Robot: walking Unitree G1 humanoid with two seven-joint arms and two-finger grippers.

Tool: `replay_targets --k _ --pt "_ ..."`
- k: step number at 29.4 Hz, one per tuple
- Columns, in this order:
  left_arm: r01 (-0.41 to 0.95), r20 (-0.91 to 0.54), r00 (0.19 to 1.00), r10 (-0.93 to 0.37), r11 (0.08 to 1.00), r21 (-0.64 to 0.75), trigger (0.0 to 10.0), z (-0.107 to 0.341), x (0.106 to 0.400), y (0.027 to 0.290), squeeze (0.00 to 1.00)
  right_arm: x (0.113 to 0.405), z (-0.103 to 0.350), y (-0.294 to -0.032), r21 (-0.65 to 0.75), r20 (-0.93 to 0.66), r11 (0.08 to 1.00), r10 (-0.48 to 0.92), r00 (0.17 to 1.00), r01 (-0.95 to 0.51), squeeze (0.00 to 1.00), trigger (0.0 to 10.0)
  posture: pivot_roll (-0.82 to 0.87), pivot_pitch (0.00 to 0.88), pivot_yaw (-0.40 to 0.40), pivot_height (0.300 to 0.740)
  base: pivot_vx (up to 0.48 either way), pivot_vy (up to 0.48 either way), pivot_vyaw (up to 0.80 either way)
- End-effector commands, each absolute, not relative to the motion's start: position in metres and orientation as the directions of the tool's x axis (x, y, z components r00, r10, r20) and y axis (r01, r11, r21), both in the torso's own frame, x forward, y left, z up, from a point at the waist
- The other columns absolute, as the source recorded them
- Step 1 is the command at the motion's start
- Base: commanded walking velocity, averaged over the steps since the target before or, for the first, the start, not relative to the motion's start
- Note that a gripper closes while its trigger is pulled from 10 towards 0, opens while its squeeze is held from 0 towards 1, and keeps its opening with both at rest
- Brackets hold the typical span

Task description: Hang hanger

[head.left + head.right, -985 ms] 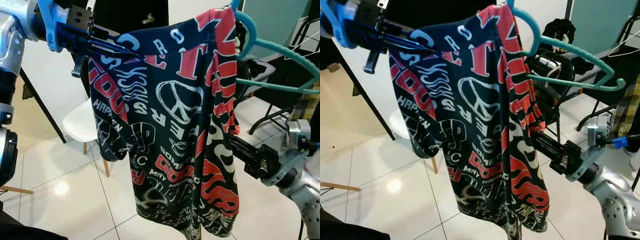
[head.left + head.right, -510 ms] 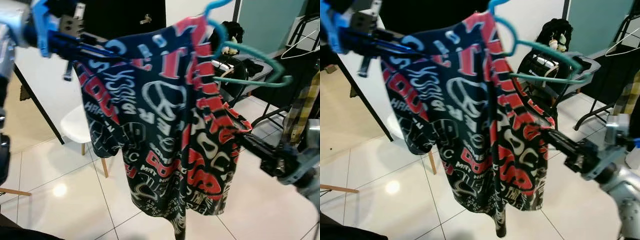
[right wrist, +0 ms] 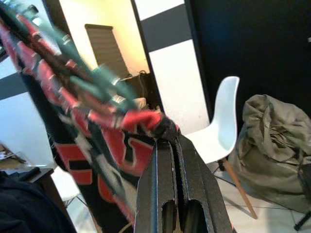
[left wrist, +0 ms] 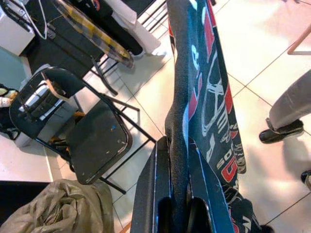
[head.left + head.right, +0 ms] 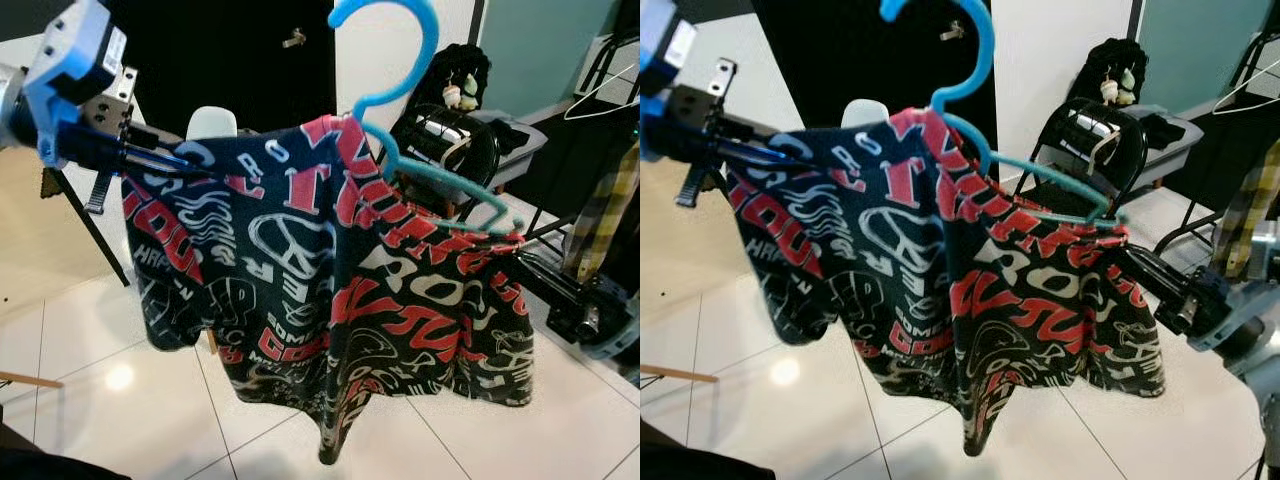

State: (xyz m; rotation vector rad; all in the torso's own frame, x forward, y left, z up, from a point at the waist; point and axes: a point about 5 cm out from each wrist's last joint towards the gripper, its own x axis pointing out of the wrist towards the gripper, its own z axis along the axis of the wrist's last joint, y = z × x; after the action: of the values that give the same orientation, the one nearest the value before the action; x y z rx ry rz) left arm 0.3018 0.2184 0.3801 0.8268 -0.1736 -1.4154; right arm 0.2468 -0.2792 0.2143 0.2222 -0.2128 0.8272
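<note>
Both hands, left (image 5: 185, 160) and right (image 5: 515, 262), pinch a printed shirt (image 5: 330, 300) draped over a curved teal hanger (image 5: 400, 90).

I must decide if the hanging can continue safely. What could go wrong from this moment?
1. The shirt covers the hanger unevenly, with one blue arm partly bare, so it may slip off.
2. The left end effector and right end effector each pinch a shirt edge; nothing grips the hanger, so it could tilt or drop.
3. The folding chair stands close behind and might snag the cloth.
</note>
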Motion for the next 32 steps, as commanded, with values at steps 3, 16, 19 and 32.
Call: replay_targets --k 3,16,19,32 --pt "0.811 -0.386 0.155 -0.909 -0.106 0.576 10.0 0.381 0.295 0.223 0.0 0.249 0.215 -0.274 0.112 0.27 0.64 0.716 0.643 -0.76 0.0 0.0 -0.04 0.0 0.07 0.74 0.0 0.0 0.0" --pt "0.776 -0.399 0.273 -0.875 -0.045 0.629 10.0 0.377 0.31 0.232 0.0 0.247 0.217 -0.277 0.113 0.26 0.637 0.722 0.641 -0.763 0.0 0.0 -0.05 0.0 0.069 0.74 0.0 0.0 0.0" --pt "0.769 -0.395 0.29 -0.872 -0.033 0.638 10.0 0.377 0.311 0.233 0.0 0.246 0.217 -0.277 0.114 0.26 0.635 0.723 0.64 -0.764 0.0 0.0 -0.06 0.0 0.07 0.74 0.0 0.0 0.0" --pt "0.746 -0.354 0.316 -0.88 -0.001 0.666 10.0 0.383 0.312 0.236 0.0 0.245 0.217 -0.276 0.118 0.255 0.623 0.733 0.63 -0.773 0.0 0.0 -0.05 0.0 0.064 0.74 0.0 0.0 0.0"
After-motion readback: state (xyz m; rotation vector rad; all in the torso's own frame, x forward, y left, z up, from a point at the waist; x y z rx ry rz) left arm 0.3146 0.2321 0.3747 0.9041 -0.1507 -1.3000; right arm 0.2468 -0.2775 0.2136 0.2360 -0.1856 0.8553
